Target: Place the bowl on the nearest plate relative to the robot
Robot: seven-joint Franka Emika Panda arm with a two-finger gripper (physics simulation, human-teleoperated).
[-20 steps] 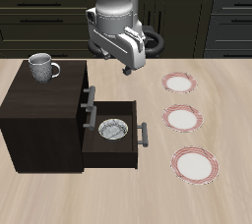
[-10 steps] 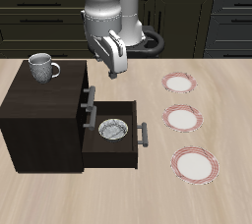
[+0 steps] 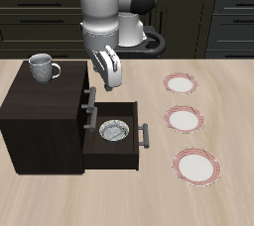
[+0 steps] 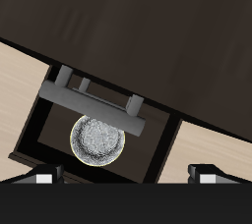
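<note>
The bowl [image 3: 114, 131] is small, grey-white and speckled, and lies in the open drawer [image 3: 127, 152] of the dark cabinet. In the wrist view the bowl [image 4: 98, 140] shows below the gripper, inside the drawer. My gripper [image 3: 111, 83] is open and empty, and hangs above the back of the drawer, well over the bowl. In the wrist view the gripper [image 4: 124, 176] has its fingertips [image 4: 39, 177] wide apart. Three alike plates with red-pink rims lie in a row; the one farthest back [image 3: 181, 83] is closest to the robot's base.
A grey handled mug [image 3: 42, 67] stands on the dark cabinet [image 3: 40, 111]. The other plates lie mid-table [image 3: 185, 120] and near the front edge [image 3: 196, 167]. The drawer handle [image 3: 144, 133] sticks out toward the plates. Dark kitchen units stand behind the table.
My arm has swung sideways from above the bare table toward the cabinet and now hangs over the open drawer. The bowl, plates and mug have not moved.
</note>
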